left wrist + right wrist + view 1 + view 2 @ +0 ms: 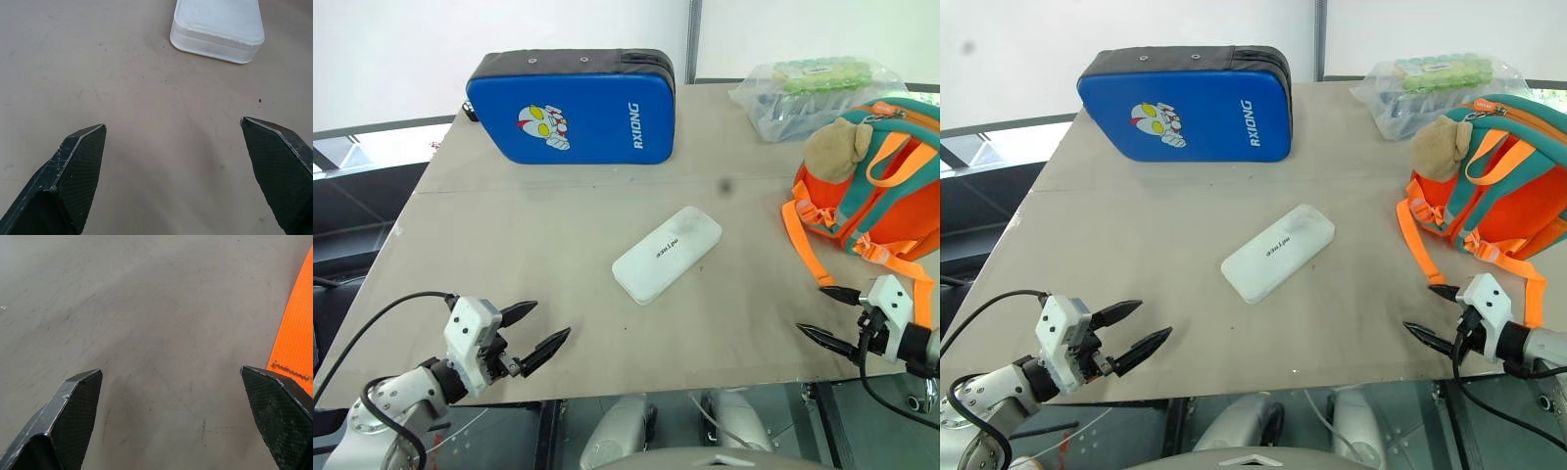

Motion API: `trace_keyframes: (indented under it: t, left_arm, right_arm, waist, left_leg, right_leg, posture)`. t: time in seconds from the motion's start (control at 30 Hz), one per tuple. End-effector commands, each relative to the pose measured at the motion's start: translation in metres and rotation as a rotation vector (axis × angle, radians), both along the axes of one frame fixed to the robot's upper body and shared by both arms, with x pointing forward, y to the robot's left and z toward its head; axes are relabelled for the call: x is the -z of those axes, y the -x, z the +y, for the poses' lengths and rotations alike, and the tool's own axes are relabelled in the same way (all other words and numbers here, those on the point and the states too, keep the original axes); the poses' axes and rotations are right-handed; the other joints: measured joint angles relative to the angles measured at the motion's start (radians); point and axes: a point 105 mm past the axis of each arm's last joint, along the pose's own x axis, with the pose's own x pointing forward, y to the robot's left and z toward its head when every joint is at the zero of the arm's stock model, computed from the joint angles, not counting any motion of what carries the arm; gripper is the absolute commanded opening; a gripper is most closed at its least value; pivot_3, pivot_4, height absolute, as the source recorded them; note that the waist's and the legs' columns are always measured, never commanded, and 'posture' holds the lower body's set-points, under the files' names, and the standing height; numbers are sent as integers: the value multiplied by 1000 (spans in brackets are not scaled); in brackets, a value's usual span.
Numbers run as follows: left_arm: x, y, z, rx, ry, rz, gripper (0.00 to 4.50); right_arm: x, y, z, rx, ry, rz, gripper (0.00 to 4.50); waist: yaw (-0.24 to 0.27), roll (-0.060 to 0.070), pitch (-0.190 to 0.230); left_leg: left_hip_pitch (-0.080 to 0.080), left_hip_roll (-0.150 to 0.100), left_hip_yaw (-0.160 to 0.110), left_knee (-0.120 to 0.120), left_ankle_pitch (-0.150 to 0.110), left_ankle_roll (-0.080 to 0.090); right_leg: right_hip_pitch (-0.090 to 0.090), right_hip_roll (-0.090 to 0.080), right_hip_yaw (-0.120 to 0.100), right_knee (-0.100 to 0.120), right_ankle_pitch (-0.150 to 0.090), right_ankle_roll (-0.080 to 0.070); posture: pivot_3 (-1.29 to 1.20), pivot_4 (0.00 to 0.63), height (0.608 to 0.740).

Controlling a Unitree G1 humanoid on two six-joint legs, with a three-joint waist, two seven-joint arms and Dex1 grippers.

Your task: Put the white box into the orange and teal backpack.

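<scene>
Tabletop (509,255), left pincer (534,332) and right pincer (826,313) spread, angled inward

Smooth white plastic box (667,254), woven cloth backpack (886,186) with plush toy (836,147), matt scuffed table (558,225).

The orange and teal child's backpack (886,186) at the table's right edge runs out of frame; the flat white plastic box's (667,253) dark lettering is unreadable.

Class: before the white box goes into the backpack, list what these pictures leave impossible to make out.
- Orange and teal child's backpack: head views' edge cuts off its right side; whether it is open cannot be told.
- Flat white plastic box: dark lettering too small to read; left wrist view cuts off its far end.
- Clear plastic bag of green items: contents unclear through the plastic.
</scene>
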Motion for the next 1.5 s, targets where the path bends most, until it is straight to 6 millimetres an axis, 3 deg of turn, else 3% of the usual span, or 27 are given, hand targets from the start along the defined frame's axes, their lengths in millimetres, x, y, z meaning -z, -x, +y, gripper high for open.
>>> trace_keyframes:
  t: [0.03,0.13,0.33,0.43,0.67,0.7,0.8,0.9,1.17,1.33,1.5]
  left_arm:
    - [-10,-6,-5,5,11,-50,4500]
    - [-20,-13,-21,14,73,-81,4500]
    - [-25,-17,-35,1,133,-59,4500]
    - [-25,-18,-45,-23,209,-8,4500]
    - [-17,-8,-62,-49,357,186,4500]
    - [-15,-7,-63,-61,371,216,4500]
    - [-5,-12,-63,-152,420,305,4500]
    - [-1,-19,-65,-203,416,325,4500]
    - [0,-26,-86,-190,537,414,4500]
    - [8,-38,-92,-199,608,497,4500]
    - [9,-52,-94,-191,687,540,4500]
  right_arm:
    - [-19,-12,4,9,-5,-109,4452]
    - [-38,-32,23,8,-29,-191,4452]
    - [-56,-62,54,-30,-112,-218,4452]
    - [-56,-92,65,7,-100,-231,3665]
    - [-66,-147,104,-30,7,-287,232]
    - [-68,-154,108,-34,37,-309,52]
    - [-74,-179,124,-65,157,-382,52]
    - [-69,-191,134,-113,194,-378,52]
    - [-46,-187,152,-341,263,-290,52]
    - [-34,-155,158,-535,219,-204,52]
    - [-25,-128,158,-571,194,-176,52]
  waist:
    - [0,0,0]
    - [-3,2,1]
    - [-5,1,1]
    - [-3,1,1]
    - [-5,2,1]
    - [-5,2,1]
    - [-7,2,1]
    - [-5,2,1]
    - [-8,2,1]
    - [-6,3,0]
    - [-3,6,-4]
  left_leg:
    - [0,0,0,0,0,0]
    - [1,0,1,0,0,0]
    - [1,0,1,0,0,0]
    - [0,0,0,0,0,0]
    - [-1,0,0,-1,0,0]
    - [-1,0,0,-1,0,0]
    - [-1,0,1,-1,0,0]
    - [-1,0,1,0,0,-1]
    - [-1,0,1,0,0,0]
    - [0,0,0,0,0,-1]
    - [0,-1,-1,1,0,-1]
  right_leg:
    - [0,0,0,0,0,0]
    - [0,0,0,0,0,0]
    - [0,0,-1,0,1,-1]
    - [-2,0,-1,0,1,-1]
    - [-4,0,-1,1,1,-1]
    - [-4,0,-1,1,1,-1]
    - [-4,0,-1,1,1,-1]
    - [-4,0,-1,1,1,-1]
    - [-4,0,-1,1,1,-1]
    - [-4,0,-1,2,1,-1]
    - [-2,-1,-2,2,1,-1]
  posture:
    - [0,150,739]
    - [0,150,739]
    - [0,150,739]
    - [0,150,739]
    - [0,150,739]
    - [0,150,739]
    - [0,150,739]
    - [0,150,739]
    - [0,150,739]
    - [0,150,739]
    - [0,150,739]
